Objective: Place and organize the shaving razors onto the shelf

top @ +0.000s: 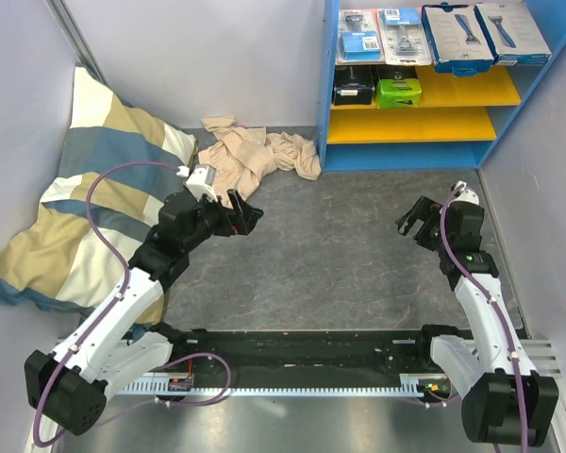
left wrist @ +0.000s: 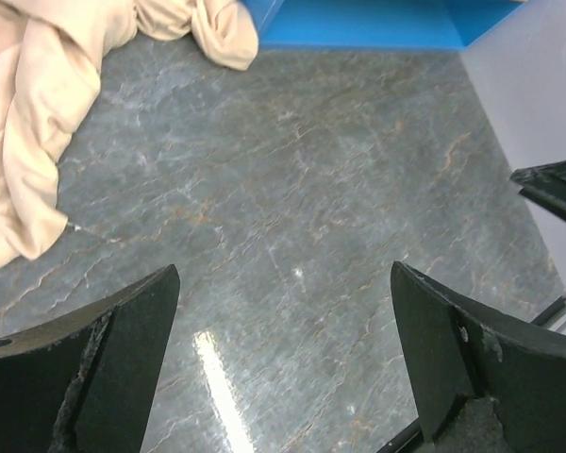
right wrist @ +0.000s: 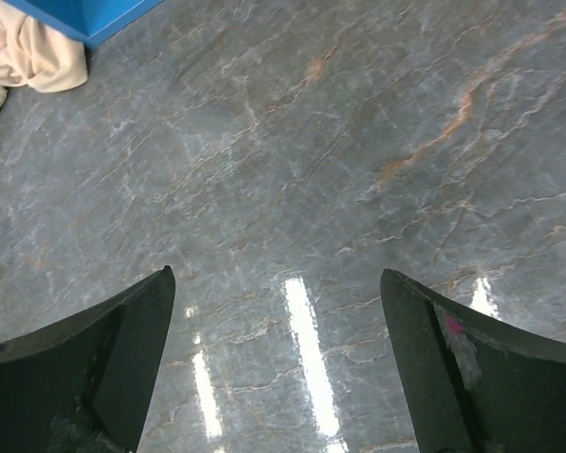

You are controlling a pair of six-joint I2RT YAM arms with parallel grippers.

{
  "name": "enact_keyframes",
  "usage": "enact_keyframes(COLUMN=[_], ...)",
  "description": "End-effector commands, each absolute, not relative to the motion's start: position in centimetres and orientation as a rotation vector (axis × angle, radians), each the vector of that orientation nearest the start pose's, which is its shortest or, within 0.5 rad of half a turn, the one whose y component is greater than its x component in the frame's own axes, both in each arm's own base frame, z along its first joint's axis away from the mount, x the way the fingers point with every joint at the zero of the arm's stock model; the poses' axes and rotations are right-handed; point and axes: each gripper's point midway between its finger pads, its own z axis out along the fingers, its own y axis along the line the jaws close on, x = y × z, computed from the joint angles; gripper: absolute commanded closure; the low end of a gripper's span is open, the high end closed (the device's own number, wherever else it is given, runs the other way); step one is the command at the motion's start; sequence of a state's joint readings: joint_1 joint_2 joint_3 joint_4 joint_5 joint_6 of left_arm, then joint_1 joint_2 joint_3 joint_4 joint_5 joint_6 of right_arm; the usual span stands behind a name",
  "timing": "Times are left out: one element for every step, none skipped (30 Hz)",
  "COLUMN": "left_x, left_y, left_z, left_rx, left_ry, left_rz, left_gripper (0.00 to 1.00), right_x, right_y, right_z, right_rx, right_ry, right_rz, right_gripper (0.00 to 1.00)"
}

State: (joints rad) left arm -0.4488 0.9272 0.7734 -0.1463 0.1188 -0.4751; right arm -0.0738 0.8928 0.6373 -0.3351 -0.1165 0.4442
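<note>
The blue-framed shelf (top: 410,156) stands at the back right. On its top board lie two clear blister razor packs (top: 382,33) and two white-blue razor boxes (top: 481,33). On the upper yellow board (top: 472,90) sit a black box (top: 353,87) and a box showing its lime-green end (top: 398,92). My left gripper (top: 248,215) is open and empty above the grey floor, beside the beige cloth. My right gripper (top: 407,220) is open and empty, low over the floor in front of the shelf. Both wrist views show only bare floor between the fingers (left wrist: 123,359) (right wrist: 453,368).
A beige cloth (top: 250,156) lies crumpled at the back centre, also in the left wrist view (left wrist: 38,113). A striped pillow (top: 85,189) leans in the left corner. Walls close both sides. The lower yellow board (top: 406,125) holds nothing.
</note>
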Motion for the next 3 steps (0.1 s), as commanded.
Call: enact_keyframes(left_x=[28.96,29.04,29.23], left_y=[-17.61,-17.64,-17.44], left_z=[23.24,23.31,23.39], left_rx=[0.104,0.107,0.103], left_ry=[1.928,1.926,1.922], left_rz=[-0.68,-0.678,-0.662], left_gripper=[0.0,0.0,0.0], right_x=[29.57,29.51,29.65], right_y=[-0.04,-0.3,-0.39], right_z=[15.04,14.85,14.67], right_rx=[0.489,0.493,0.495], right_ry=[2.06,2.061,2.051], right_rz=[0.227,0.209,0.206], right_gripper=[0.02,0.02,0.02])
